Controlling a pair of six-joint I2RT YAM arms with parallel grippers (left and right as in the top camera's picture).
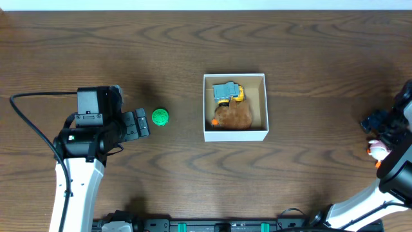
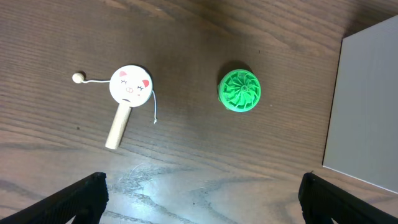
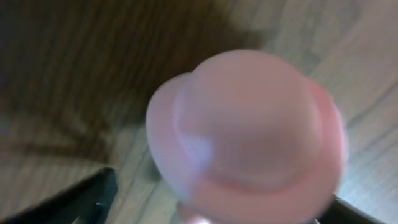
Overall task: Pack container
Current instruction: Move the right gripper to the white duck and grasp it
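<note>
The container [image 1: 261,133] is a square box with white walls and a tan inside, right of the table's middle. It holds a grey and yellow toy [image 1: 227,92] and a brown plush [image 1: 235,116]. Its white wall shows in the left wrist view [image 2: 367,106]. A green ridged disc [image 1: 160,116] [image 2: 239,91] lies left of it. My left gripper [image 1: 143,123] [image 2: 202,208] is open and empty just short of the disc. My right gripper [image 1: 381,132] [image 3: 214,208] is open at the far right, its fingers either side of a blurred white toy bird with a pink hat.
A small wooden rattle drum with a pig face [image 2: 127,93] and a bead on a string lies left of the green disc. In the overhead view it is hidden under my left arm. The table is dark wood.
</note>
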